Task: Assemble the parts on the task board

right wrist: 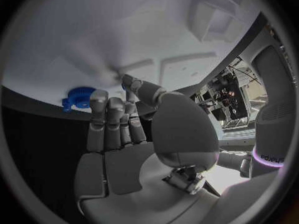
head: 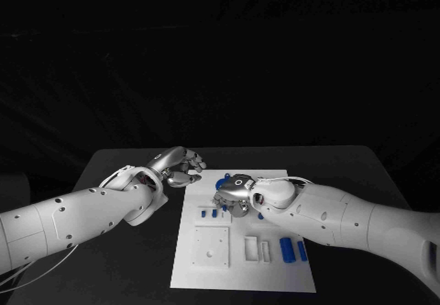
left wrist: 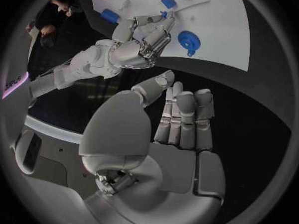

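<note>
1 blue gear [left wrist: 187,41] beside the right robot hand [left wrist: 140,45], grip untellable; left robot hand [head: 178,166] curled empty.

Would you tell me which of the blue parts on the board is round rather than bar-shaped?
The blue gear-like disc at the task board's far end, beside the right hand. The others are small blocks and longer straight rods.

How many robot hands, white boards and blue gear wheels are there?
Robot hands: 2 (left hand, right hand)
White task board: 1
Blue gear wheel: 1
Total: 4
</note>
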`<action>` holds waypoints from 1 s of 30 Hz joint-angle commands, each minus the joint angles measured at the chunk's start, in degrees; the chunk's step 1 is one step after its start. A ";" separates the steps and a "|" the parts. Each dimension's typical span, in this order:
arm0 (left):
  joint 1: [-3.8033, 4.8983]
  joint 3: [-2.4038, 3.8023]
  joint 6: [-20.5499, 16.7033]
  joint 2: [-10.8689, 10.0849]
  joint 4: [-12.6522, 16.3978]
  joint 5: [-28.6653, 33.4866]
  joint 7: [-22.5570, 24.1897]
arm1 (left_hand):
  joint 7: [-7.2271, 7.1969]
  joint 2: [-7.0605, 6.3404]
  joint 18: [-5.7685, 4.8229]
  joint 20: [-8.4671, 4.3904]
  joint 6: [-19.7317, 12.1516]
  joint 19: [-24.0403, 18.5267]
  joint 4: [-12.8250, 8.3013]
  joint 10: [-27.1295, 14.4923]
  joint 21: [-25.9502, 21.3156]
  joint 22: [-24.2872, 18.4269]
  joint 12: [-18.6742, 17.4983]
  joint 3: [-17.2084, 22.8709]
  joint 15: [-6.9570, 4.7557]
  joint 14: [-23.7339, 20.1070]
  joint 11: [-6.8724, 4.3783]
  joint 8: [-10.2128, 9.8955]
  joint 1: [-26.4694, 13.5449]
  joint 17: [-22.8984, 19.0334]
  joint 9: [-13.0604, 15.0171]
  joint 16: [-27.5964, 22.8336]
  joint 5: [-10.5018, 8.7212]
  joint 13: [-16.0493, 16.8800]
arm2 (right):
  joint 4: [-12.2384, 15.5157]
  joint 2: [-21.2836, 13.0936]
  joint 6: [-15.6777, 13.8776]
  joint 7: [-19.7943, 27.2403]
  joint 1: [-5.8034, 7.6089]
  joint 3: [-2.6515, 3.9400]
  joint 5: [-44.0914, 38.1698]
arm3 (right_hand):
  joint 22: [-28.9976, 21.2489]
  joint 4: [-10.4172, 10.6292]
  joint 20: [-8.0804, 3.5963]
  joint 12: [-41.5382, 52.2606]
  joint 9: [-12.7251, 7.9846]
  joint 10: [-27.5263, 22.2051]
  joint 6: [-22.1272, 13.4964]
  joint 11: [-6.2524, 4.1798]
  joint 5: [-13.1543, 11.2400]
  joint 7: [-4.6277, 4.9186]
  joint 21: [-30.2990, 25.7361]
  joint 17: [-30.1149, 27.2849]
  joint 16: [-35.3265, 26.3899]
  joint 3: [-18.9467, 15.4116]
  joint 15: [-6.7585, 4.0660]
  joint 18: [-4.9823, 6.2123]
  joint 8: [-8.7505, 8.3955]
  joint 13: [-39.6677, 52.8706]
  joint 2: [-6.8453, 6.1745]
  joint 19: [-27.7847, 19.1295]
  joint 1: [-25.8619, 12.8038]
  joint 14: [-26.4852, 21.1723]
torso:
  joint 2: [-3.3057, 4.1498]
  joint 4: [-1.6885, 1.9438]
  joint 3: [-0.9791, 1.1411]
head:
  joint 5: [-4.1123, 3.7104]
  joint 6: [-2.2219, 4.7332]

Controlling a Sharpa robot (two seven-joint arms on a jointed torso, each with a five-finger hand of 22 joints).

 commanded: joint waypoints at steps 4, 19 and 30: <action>0.07 0.04 -0.24 0.05 0.05 0.33 0.22 | 0.64 0.18 3.05 -0.27 -0.68 0.03 0.04 0.14 -0.36 0.10 -0.18 0.36 0.10 0.45 0.17 0.01 0.48 -0.08 -0.09 -0.28 0.14 0.00 | 0.07 -0.18 -0.30 -0.20 -0.02 -0.03 -0.11 | 0.84 0.05 0.16 -0.16 -0.19 0.01 -0.59 -0.51 0.20 -0.13 -0.29 -0.04 -0.10 0.68 -0.16 2.51 -0.47 0.02 -0.58 0.22 0.13 0.01 | 0.00 0.02 -0.03 | -0.03 0.03; 0.07 0.04 -0.20 0.04 0.07 0.33 0.13 | 0.66 0.25 3.06 -0.26 -0.74 0.04 0.05 0.12 -0.38 0.10 -0.20 0.39 0.11 0.46 0.18 0.01 0.53 -0.09 -0.10 -0.30 0.19 0.00 | -0.23 0.14 0.49 -0.15 -0.02 -0.03 0.03 | 0.95 0.37 0.04 0.08 0.35 -0.02 3.06 0.41 -0.26 1.05 -0.02 0.11 0.11 -0.06 0.60 2.51 1.39 0.21 0.50 0.43 -2.61 0.03 | 0.01 0.04 -0.03 | -0.22 0.10; 0.07 0.04 -0.05 0.10 0.10 0.33 0.03 | 0.68 0.28 3.06 -0.25 -0.78 0.05 0.05 0.11 -0.39 0.10 -0.21 0.41 0.12 0.48 0.19 0.00 0.55 -0.09 -0.11 -0.32 0.22 0.00 | -0.53 0.33 1.31 -0.70 -0.03 -0.04 -0.57 | 0.91 0.65 -0.07 0.20 0.80 0.29 4.59 0.12 -0.27 0.71 0.18 0.14 0.23 -2.34 0.35 2.51 2.23 0.19 1.39 0.68 -4.96 0.20 | 0.02 0.04 -0.04 | -0.30 0.12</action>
